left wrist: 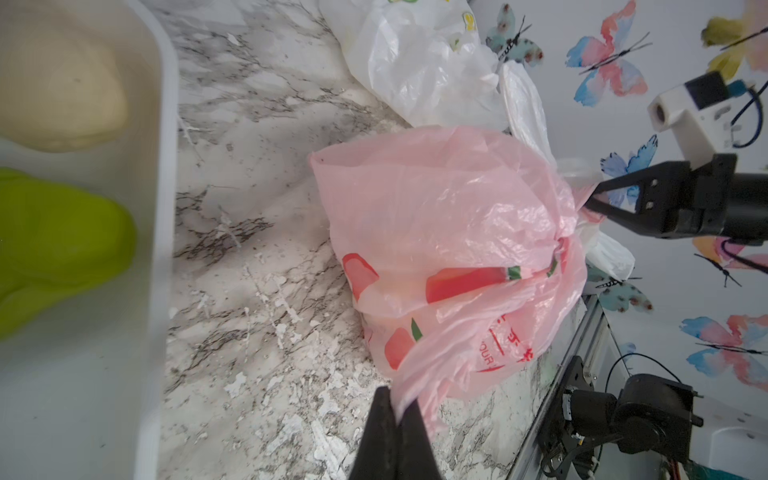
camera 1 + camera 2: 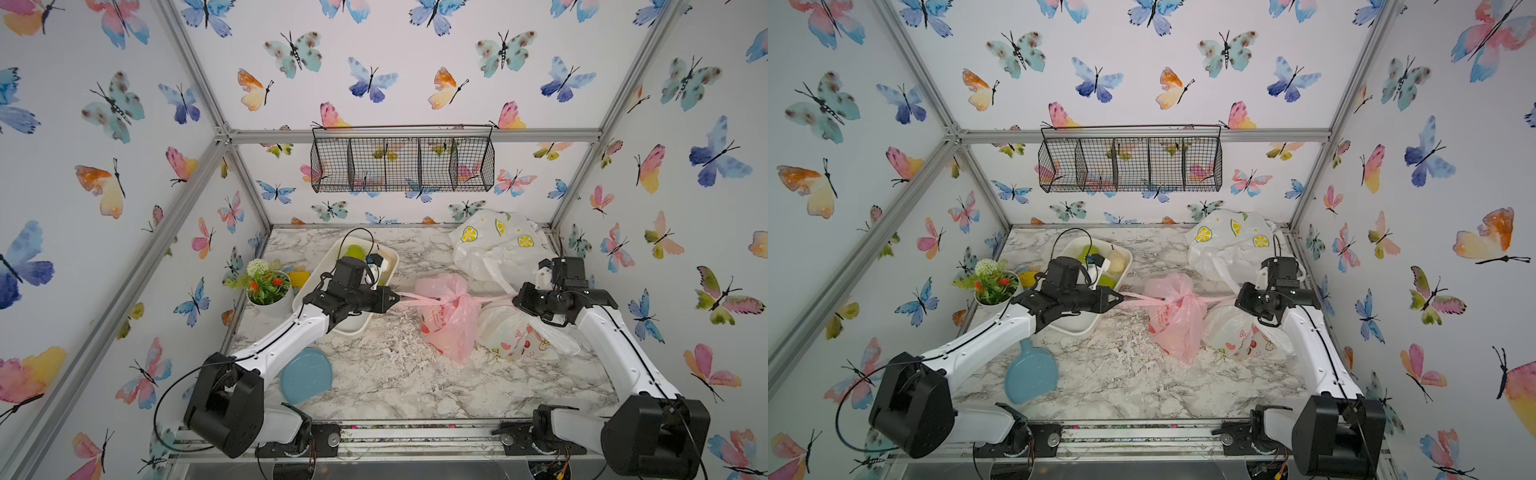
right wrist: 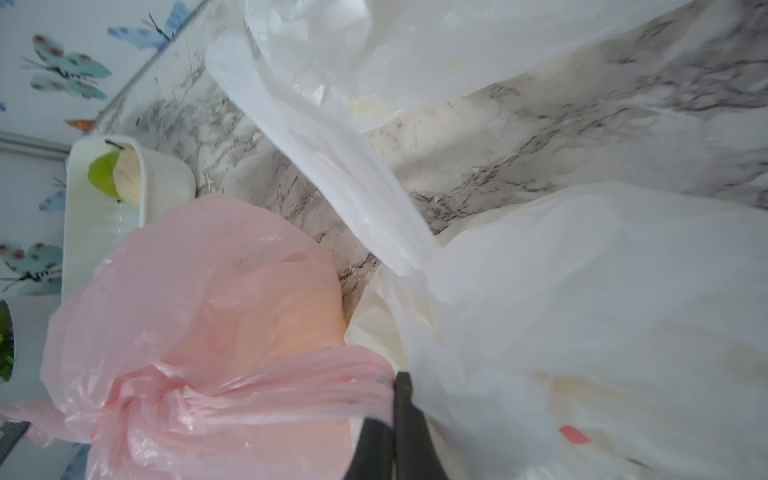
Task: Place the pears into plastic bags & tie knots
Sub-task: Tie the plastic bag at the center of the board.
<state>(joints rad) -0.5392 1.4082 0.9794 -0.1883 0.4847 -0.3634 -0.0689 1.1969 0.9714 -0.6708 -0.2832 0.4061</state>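
As the knot [image 3: 137,399] is drawn out between them, we record the left jaws clamped shut on one handle [image 1: 415,374] of the pink bag [image 2: 446,320] and the right jaws clamped on the other handle [image 3: 291,386]. That bag sits mid-worktop [image 2: 395,374], touching the bunny bag [image 2: 511,332]. The lemon bag [image 2: 494,245] lies behind, and at least a green pear [image 1: 54,249] and a cream pear [image 1: 62,91] lie in the tray [image 2: 1075,328].

Risks, in our judgement:
- The thin film may stretch or tear at the jaws under a hard pull.
- A handle may slip free, since the film looks slick.
- Uneven pull may drag the bag into its neighbour.

Materials: the bags are crinkly, translucent film, with the handles bunched into taut ribbons. A rounded orange form shows through the pink. The pears are smooth and matte. The tray is rigid and round-cornered.
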